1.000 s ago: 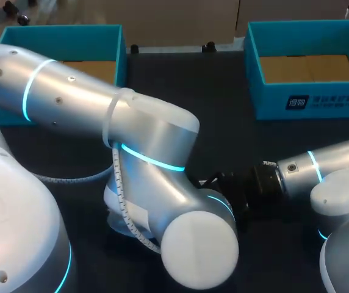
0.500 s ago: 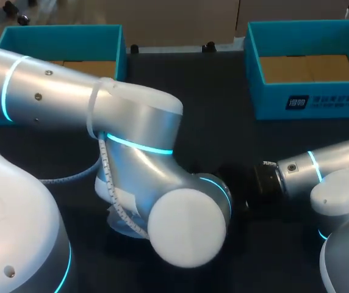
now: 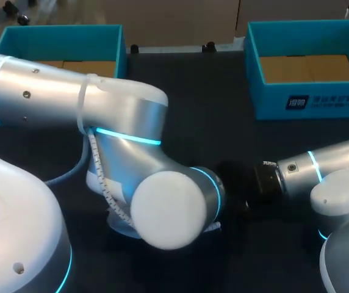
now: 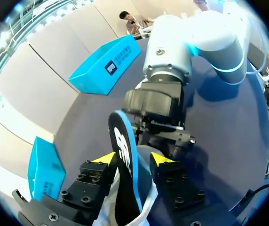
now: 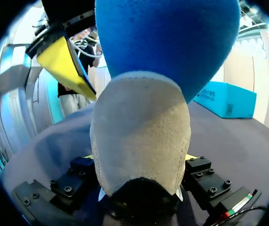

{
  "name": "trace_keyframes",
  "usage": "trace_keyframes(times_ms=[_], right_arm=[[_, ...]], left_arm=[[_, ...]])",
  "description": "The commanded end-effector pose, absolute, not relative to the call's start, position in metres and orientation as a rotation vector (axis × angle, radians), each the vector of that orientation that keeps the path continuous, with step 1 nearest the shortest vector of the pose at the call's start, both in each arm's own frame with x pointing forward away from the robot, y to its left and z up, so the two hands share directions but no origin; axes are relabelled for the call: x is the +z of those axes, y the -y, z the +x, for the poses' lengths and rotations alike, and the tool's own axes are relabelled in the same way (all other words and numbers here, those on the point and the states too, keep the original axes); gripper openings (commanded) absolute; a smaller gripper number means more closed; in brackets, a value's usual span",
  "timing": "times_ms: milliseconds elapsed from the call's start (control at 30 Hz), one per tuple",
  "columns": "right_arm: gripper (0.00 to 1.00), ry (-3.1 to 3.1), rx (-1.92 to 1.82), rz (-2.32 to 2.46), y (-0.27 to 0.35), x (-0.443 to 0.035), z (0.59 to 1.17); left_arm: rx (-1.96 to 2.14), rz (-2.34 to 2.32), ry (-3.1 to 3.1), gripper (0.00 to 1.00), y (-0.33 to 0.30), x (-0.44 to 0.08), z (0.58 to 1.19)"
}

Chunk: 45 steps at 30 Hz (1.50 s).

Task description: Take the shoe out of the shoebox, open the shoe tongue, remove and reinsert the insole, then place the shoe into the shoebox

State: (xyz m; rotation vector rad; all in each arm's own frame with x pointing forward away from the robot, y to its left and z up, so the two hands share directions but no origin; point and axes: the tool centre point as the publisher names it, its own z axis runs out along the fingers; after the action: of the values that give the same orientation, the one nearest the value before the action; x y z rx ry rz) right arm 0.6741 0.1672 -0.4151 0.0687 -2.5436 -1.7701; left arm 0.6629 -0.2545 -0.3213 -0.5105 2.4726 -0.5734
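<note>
Left wrist view shows the left hand (image 4: 132, 160) clamped on the blue foam insole (image 4: 124, 141), which stands half out of the beige suede shoe (image 5: 141, 136). The right hand (image 5: 140, 157) grips the shoe, well clear of the far-right teal cardboard shoebox (image 3: 309, 101). Reseating the insole and boxing the shoe likely remain.

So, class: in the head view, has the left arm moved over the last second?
Yes. The left arm has swung toward the view's left: its rounded elbow now sits farther from the right shoebox than before.

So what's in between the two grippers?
A pale shoe, its heel in the right gripper, with its blue insole sticking up out of it at the left gripper. Both wrist views show it.
</note>
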Motion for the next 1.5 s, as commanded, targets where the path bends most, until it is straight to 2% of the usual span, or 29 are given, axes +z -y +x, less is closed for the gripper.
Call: trace_keyframes(times_ms=[33,1333,1400,1433,1500], right_arm=[[0.00,2.548,-1.766,0.067,-0.169,-0.417,0.672],[0.00,2.548,-1.766,0.067,-0.169,-0.417,0.672],[0.00,2.548,-1.766,0.067,-0.169,-0.417,0.672],[0.00,2.548,-1.766,0.067,-0.169,-0.417,0.672],[0.00,2.548,-1.766,0.067,-0.169,-0.417,0.672]], left_arm=[[-0.639,-0.492,-2.487,0.48,0.238,-0.326,0.664],[-0.694,-0.413,-2.436,0.44,0.237,-0.352,0.675],[-0.694,-0.416,-2.433,0.39,0.238,-0.352,0.676],[-0.696,-0.419,-2.432,0.33,0.238,-0.352,0.677],[-0.696,-0.427,-2.427,0.07,0.238,-0.353,0.678]])
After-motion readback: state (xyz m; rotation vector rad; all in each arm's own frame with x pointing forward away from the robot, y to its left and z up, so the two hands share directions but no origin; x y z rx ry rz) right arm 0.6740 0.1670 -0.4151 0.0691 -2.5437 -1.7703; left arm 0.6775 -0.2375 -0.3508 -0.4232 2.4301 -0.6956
